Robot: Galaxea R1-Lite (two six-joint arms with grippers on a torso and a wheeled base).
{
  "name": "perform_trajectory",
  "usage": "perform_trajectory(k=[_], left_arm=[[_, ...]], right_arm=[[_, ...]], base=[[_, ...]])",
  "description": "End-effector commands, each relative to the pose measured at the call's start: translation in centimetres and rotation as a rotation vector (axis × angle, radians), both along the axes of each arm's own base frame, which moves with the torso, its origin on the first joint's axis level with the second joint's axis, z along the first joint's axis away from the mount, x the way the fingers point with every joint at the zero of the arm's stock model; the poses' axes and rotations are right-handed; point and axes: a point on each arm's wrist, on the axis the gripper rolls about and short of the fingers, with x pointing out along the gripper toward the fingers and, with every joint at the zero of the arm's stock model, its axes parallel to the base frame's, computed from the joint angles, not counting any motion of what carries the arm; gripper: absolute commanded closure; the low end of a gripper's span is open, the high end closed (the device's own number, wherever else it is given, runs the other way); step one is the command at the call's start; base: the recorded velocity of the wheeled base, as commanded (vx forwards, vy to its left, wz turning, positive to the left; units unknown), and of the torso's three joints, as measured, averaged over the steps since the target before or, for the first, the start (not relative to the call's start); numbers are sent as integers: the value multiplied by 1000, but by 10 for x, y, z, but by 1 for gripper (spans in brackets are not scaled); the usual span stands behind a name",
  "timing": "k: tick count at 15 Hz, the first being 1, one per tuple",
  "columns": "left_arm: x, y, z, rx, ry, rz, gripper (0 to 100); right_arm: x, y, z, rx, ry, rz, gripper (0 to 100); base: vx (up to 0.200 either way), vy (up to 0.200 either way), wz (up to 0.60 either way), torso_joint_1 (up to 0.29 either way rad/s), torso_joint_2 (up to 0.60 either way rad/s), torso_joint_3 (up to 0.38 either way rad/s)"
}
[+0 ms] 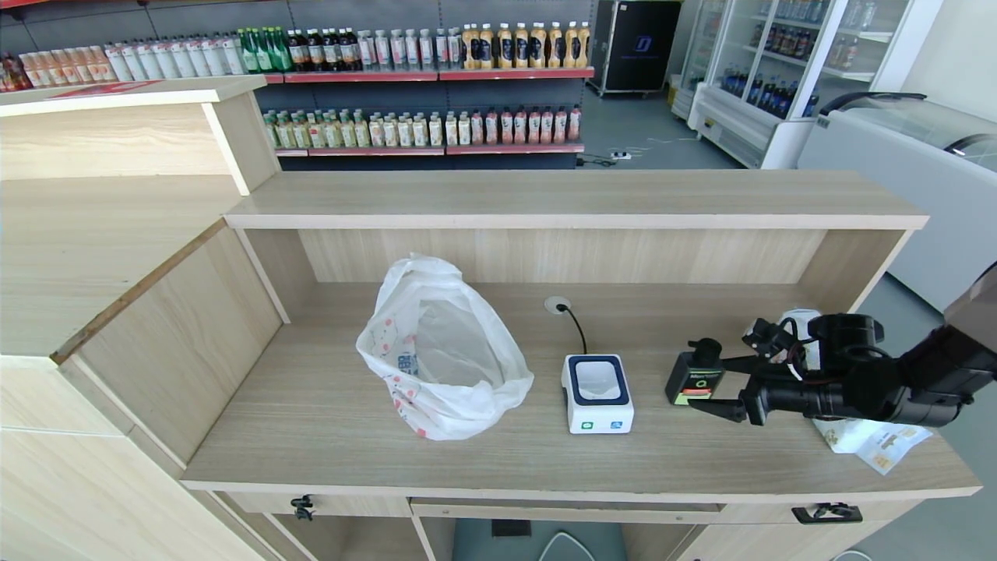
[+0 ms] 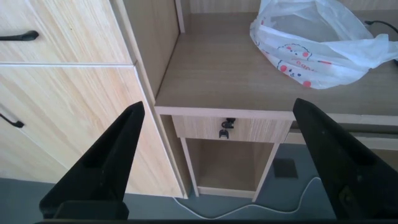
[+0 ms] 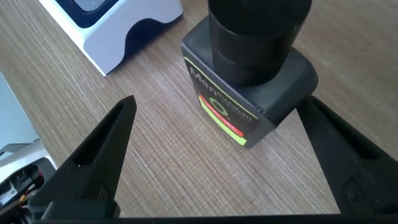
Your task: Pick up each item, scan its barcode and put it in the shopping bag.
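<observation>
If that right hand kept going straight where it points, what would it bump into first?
The small black bottle, standing on the counter just ahead of the open right hand. The white scanner sits beyond it.

Wooden counter (image 1: 483,460), bottle shelves (image 1: 436,75), glass-door fridge (image 1: 767,78)

One white-and-blue boxy barcode scanner (image 1: 597,393). One white plastic shopping bag (image 1: 444,351), red-printed, left of it. One squat black bottle (image 1: 695,378) just right. Farther right, one pale packet (image 1: 876,444), possibly two.
</observation>
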Motion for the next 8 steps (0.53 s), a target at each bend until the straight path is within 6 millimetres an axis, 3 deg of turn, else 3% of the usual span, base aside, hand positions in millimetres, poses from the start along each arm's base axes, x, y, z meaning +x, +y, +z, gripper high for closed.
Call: perform_trajectory(k=[1,8], left_arm=[[0,0,0,0,0,1,0],[0,0,0,0,0,1,0]], right_arm=[[4,6,-8,1,9,18,0],[15,20,-24,2,2,54,0]], base=[[0,0,0,0,0,0],[0,0,0,0,0,0]])
